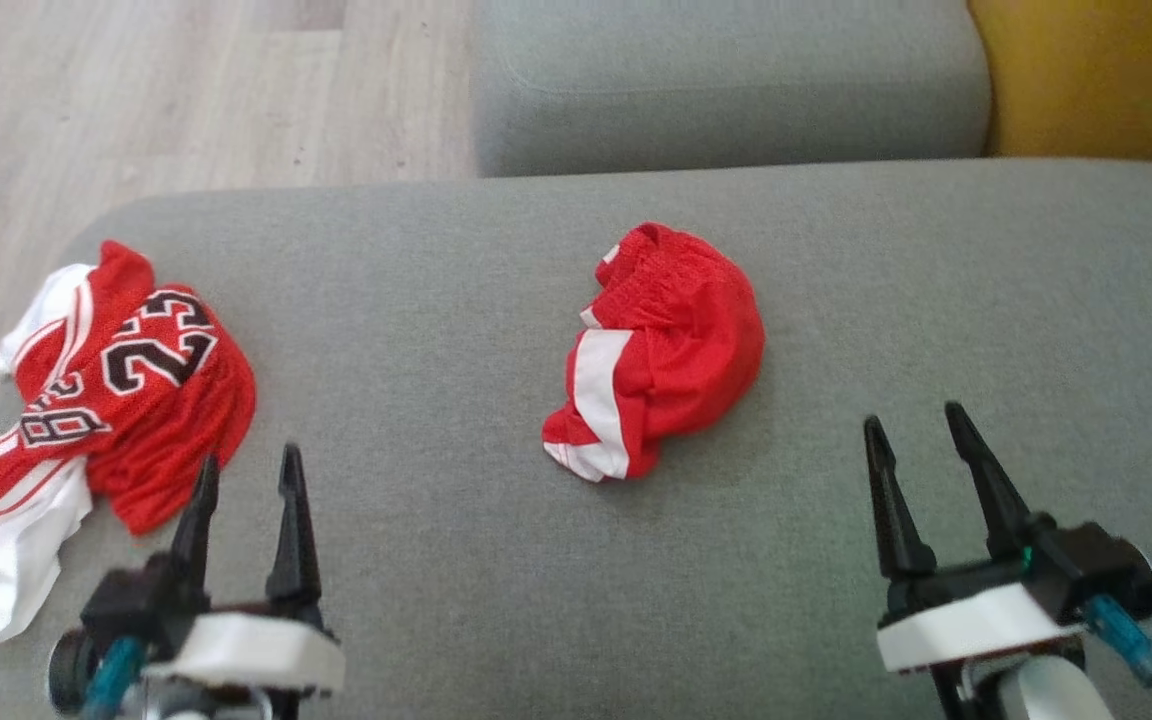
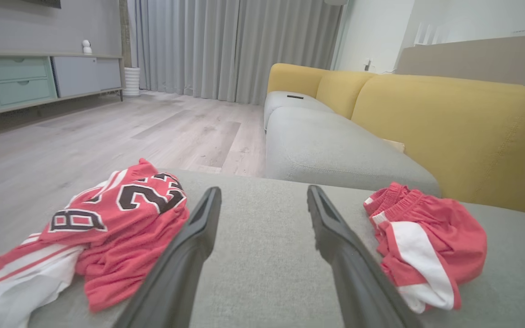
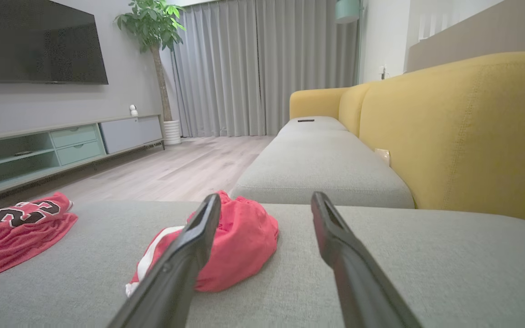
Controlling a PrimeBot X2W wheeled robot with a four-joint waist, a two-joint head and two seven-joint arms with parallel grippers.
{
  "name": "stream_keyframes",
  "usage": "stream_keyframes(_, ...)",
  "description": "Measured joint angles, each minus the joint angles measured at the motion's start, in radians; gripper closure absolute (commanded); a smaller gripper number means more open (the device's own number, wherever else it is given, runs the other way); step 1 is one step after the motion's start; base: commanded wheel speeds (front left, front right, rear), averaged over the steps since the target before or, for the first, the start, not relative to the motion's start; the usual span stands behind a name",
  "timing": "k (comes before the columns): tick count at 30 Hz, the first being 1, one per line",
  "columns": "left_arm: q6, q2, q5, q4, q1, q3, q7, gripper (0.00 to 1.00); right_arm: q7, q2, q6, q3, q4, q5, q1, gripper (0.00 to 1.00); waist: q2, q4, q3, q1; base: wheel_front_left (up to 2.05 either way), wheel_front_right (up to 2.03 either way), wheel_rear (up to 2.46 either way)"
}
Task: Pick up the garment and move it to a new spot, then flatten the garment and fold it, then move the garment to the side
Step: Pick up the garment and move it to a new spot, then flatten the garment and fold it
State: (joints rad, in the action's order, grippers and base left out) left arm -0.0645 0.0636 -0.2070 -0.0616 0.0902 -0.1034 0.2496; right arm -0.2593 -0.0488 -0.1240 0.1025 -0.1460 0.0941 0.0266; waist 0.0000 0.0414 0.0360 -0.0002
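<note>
1. Grey sofa seat cushion serves as the work surface. Wood floor lies beyond its left end, and a yellow backrest is at the far right.
2. Red jersey, number 23, lies crumpled at the cushion's left end, its white part at the edge.
3. Red shorts with a white stripe lie bunched near the cushion's middle, well apart from the jersey.
4. Left gripper: fingers apart, nothing between them. Tips sit just beside the jersey's near right edge; contact cannot be told.
5. Right gripper: fingers spread, empty, over bare cushion right of the shorts.
</note>
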Motion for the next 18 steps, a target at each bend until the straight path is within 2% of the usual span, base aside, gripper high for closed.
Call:
stream_keyframes(6, 0.030, -0.006, 0.070, 0.025, 0.073, 0.024, 0.000, 0.00, 0.000, 0.001, 0.000, -0.016, -0.011, -0.008, 0.041, 0.00, 0.0000, 0.024, 0.020, 0.0001, 0.00, 0.00, 0.00)
stream_keyframes(18, 0.031, -0.008, 0.090, 0.024, 0.086, 0.020, 0.000, 0.00, 0.000, 0.002, 0.000, -0.018, -0.023, -0.008, 0.050, 0.00, 0.0000, 0.043, 0.029, 0.0002, 0.00, 0.00, 0.00)
